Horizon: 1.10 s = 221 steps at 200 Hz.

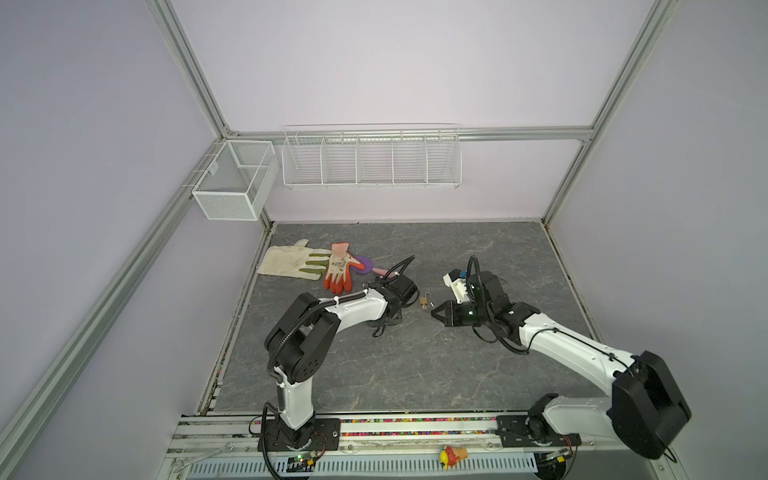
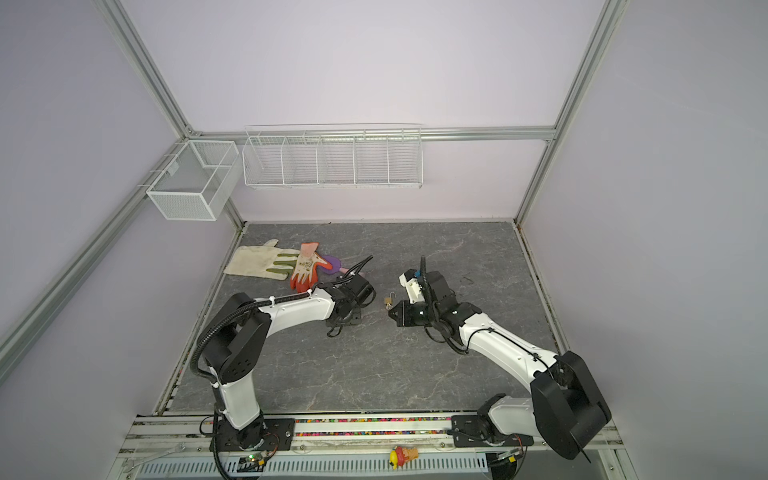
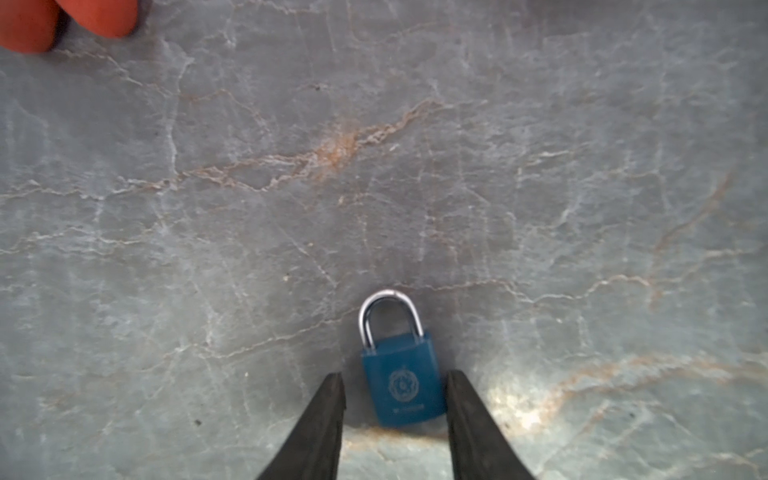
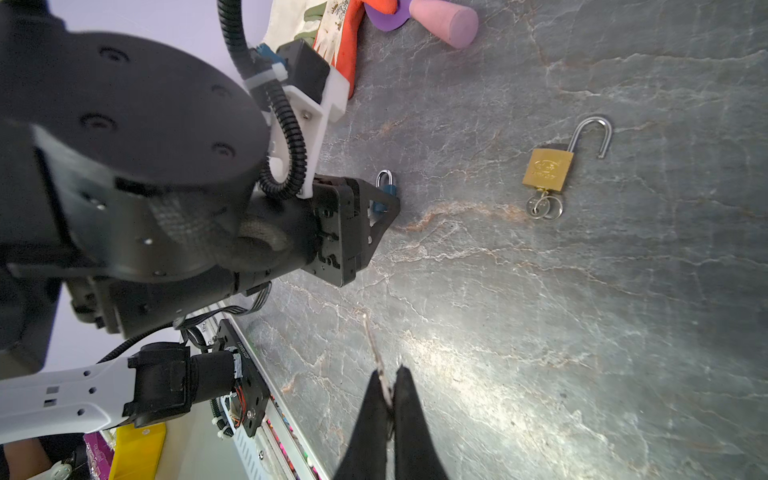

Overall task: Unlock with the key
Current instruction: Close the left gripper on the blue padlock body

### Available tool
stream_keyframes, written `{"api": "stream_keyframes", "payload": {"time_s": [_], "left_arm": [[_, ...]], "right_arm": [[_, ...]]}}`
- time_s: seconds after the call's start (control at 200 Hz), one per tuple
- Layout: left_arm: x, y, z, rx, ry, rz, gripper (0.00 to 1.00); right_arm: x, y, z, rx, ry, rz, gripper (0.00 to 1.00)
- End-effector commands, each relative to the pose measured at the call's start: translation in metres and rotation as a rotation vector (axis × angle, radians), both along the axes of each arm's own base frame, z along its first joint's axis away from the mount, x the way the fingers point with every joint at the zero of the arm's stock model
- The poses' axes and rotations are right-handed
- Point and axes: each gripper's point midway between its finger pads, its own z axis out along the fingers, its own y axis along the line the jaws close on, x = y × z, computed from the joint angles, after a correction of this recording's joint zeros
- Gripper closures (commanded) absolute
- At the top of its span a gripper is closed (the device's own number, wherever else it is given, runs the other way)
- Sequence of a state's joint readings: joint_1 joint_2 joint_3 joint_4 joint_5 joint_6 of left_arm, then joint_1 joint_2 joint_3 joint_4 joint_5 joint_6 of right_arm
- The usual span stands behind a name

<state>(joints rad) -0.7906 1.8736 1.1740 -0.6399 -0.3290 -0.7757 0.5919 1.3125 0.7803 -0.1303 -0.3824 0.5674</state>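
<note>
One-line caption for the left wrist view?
Left gripper straddles a blue padlock, shackle closed, lying on the grey marbled table; an orange glove peeks in.

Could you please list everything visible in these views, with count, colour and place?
blue padlock: one, blue, shackle closed, between the left jaws
brass padlock: one, brass, shackle open, keys in it, mid-table
key: one, silver, in the right jaws
cream glove: one, cream, table's far left
orange glove: one, orange, overlapping the cream glove's fingers
object: one, purple and pink, beside the orange glove
wire rack: one, white, back wall
mesh basket: one, white, left frame rail
table: one, grey marbled
toy: one, yellow and red, front rail
left jaws: black, open astride the blue padlock
right jaws: black, shut on the key
</note>
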Motion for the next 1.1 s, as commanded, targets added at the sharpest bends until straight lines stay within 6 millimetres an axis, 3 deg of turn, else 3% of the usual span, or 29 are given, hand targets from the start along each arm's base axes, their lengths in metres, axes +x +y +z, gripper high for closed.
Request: {"api": "stream_keyframes", "payload": {"time_s": [0.0,0.455,0.645,0.995,1.099], "left_arm": [[-0.007,0.006,0.0,0.011,0.017,0.023,0.59],[0.008,0.0,-0.001,-0.012,-0.013,0.08,0.56],[0.008,0.008,-0.007,-0.039,-0.003,0.111,0.57],[0.007,-0.008,-0.012,-0.125,0.017,0.071,0.61],[0.002,-0.002,-0.017,-0.101,0.03,0.077,0.62]], "right_arm": [[0.002,0.005,0.003,0.005,-0.015,0.018,0.94],[0.001,0.002,0.001,-0.004,-0.017,0.01,0.94],[0.002,0.002,0.001,-0.006,-0.017,0.009,0.94],[0.002,0.002,-0.001,-0.01,-0.014,0.01,0.94],[0.002,0.002,-0.002,-0.011,-0.012,0.011,0.94]]}}
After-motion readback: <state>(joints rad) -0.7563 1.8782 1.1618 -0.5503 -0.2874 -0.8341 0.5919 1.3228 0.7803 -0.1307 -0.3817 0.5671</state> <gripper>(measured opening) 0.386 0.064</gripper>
